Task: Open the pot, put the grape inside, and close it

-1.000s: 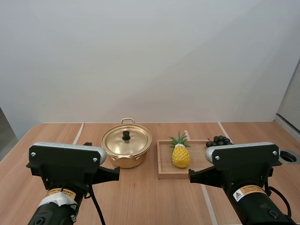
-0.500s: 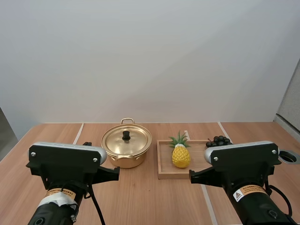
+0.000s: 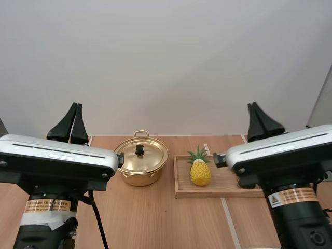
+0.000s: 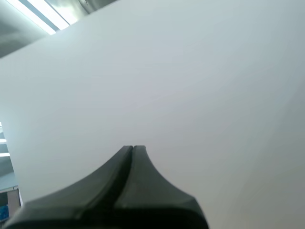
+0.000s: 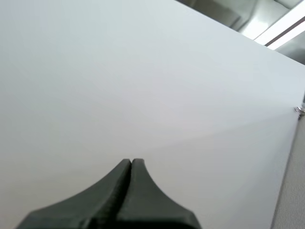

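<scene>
My arms now stand raised, higher than a moment ago: left fingers (image 3: 67,124) and right fingers (image 3: 264,125) pressed together, empty, upper left and right. The pot (image 3: 140,168) waits mid-frame, lid (image 3: 148,155) on; opening not begun.

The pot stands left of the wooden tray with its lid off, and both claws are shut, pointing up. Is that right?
No: the high view shows the lid on the pot, black knob on top. The rest holds: the pot is left of the wooden tray, and left claw and right claw are shut, pointing up.
</scene>
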Controlling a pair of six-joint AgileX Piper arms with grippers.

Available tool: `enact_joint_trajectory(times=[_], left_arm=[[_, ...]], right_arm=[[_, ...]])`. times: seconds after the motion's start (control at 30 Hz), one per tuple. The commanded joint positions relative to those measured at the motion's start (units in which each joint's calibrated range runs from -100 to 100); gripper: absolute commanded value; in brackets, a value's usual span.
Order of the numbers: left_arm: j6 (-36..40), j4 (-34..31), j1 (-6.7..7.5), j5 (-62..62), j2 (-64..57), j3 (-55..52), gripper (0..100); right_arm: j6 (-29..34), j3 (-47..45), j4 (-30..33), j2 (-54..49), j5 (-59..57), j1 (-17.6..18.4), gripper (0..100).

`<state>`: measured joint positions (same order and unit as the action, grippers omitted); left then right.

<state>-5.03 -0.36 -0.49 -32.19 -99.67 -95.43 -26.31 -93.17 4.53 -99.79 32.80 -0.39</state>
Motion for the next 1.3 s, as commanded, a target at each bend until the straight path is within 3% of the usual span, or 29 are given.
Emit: enact_joint_trajectory(times=[0.0, 0.13, 0.4, 0.53, 0.7, 0.93, 1.1, 1.27], left_arm=[[-0.2, 5.7, -0.02, -0.3, -0.3, 4.8, 0], [-0.2, 15.3, -0.02, 16.7, -0.3, 14.2, 0], [-0.3, 15.9, -0.02, 24.2, 6.2, 31.1, 0], [-0.3, 15.9, -0.02, 39.1, 12.7, 43.0, 0], [-0.2, 13.6, -0.02, 52.7, 21.5, 57.9, 0], [4.8, 7.5, -0.02, 61.5, 32.2, 76.5, 0], [11.3, 2.2, -0.02, 86.1, 40.8, 90.5, 0], [11.3, 2.2, -0.02, 102.0, 48.2, 100.6, 0]], right_arm=[[-2.1, 6.8, -10.1, -0.2, -6.5, -0.3, 0], [-3.7, 16.8, -12.5, 0.8, -21.0, -0.3, 0], [-3.9, 37.6, -12.5, 8.0, -46.3, -0.3, 0], [-2.8, 49.8, -12.4, 13.5, -61.7, -0.3, 0], [3.4, 65.8, -9.1, 21.5, -80.3, -0.3, 0], [8.3, 85.9, 4.4, 34.3, -90.6, -0.3, 0], [8.3, 100.8, 4.6, 44.3, -113.5, -0.3, 0], [8.3, 110.6, 4.4, 53.1, -132.7, -0.3, 0]])
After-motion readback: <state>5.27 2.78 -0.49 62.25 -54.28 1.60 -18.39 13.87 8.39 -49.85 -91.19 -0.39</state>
